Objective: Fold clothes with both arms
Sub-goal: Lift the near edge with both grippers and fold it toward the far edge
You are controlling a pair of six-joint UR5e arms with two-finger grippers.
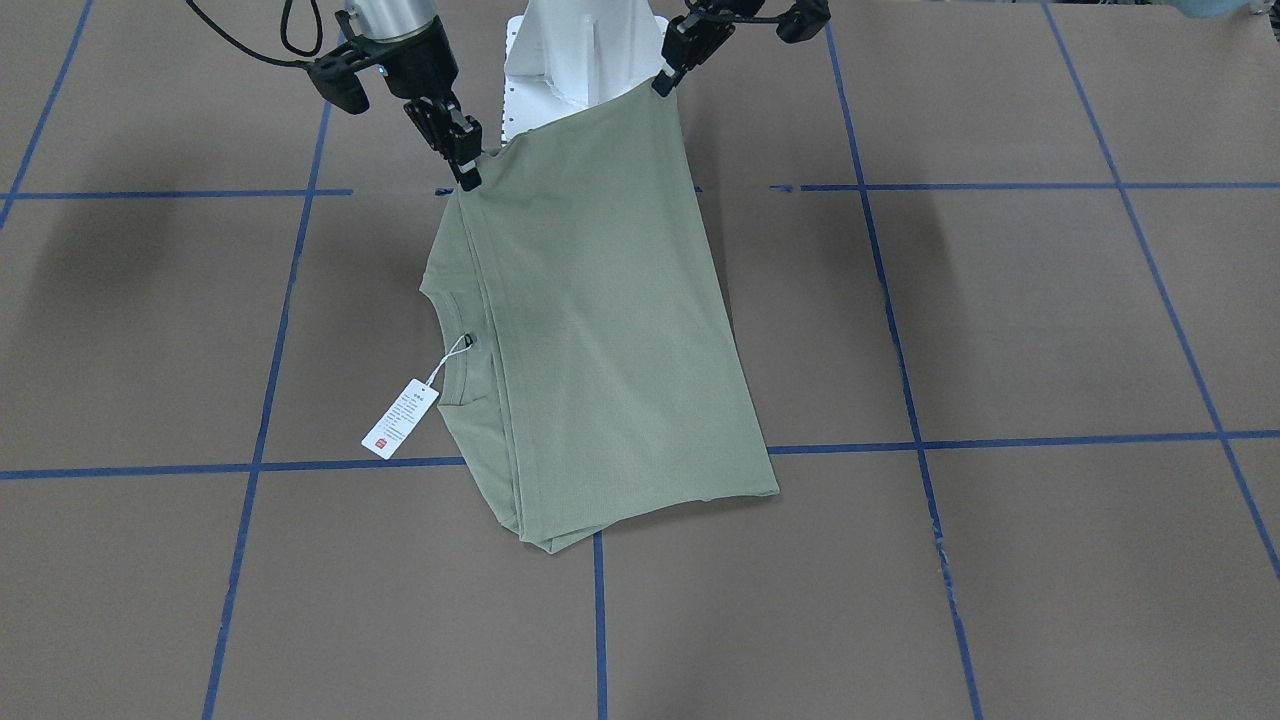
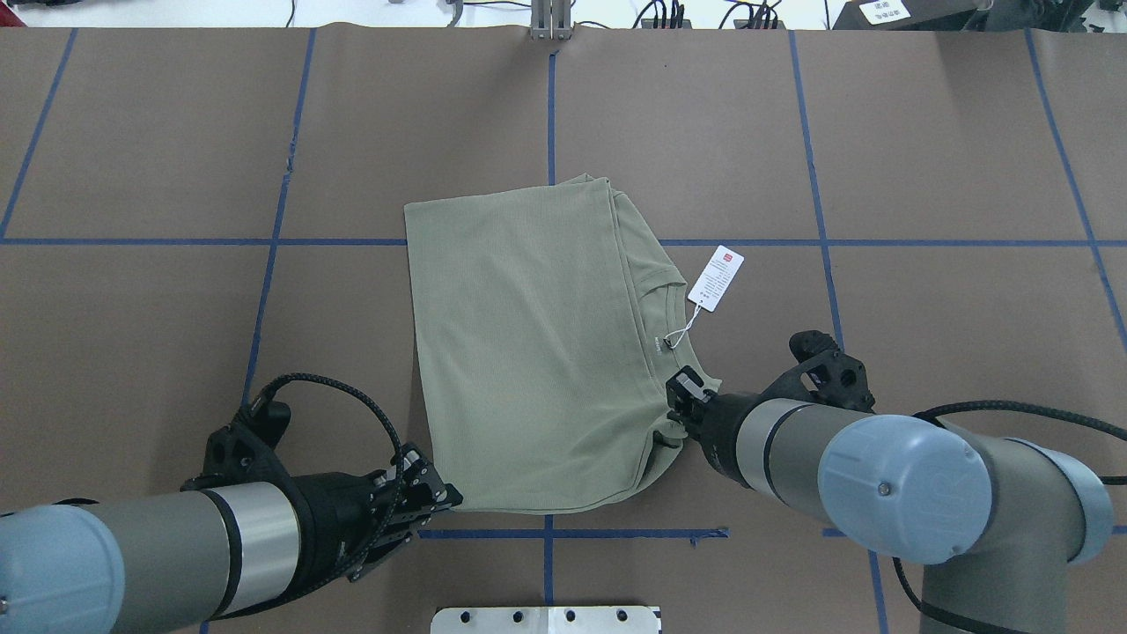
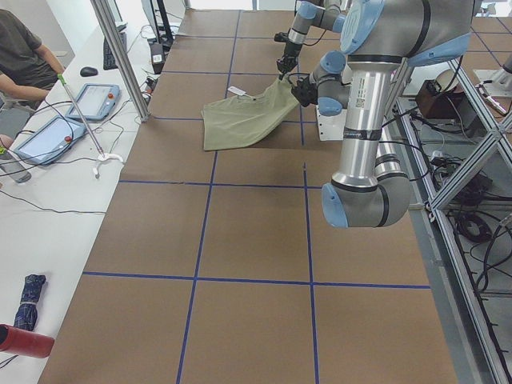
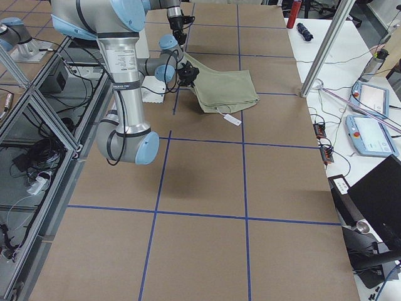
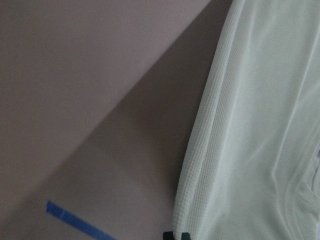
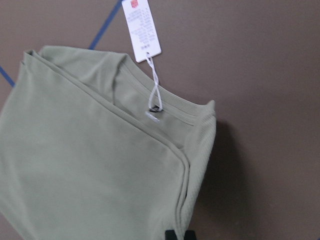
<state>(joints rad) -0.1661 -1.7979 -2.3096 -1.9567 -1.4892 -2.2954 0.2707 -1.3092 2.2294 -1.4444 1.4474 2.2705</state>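
Brown paper-covered table (image 2: pixel 924 132) gridded in blue tape (image 2: pixel 550 106); a white bench (image 3: pixel 32 188) with tablets (image 3: pixel 98 102) runs alongside. Folded sage-green shirt (image 2: pixel 528 352) lies at centre, far edge on the surface, robot-side edge raised. Left gripper (image 2: pixel 445 497) and right gripper (image 2: pixel 682 409) each pinch one raised corner, fingers closed.

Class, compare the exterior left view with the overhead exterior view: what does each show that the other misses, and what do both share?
Only exterior left: a seated person, a tablet on a side bench, and the shirt's robot-side edge raised off the table. Only overhead exterior: the hang tag's red mark and the collar's curve. Both: the folded shirt held at two corners by the left gripper and right gripper.
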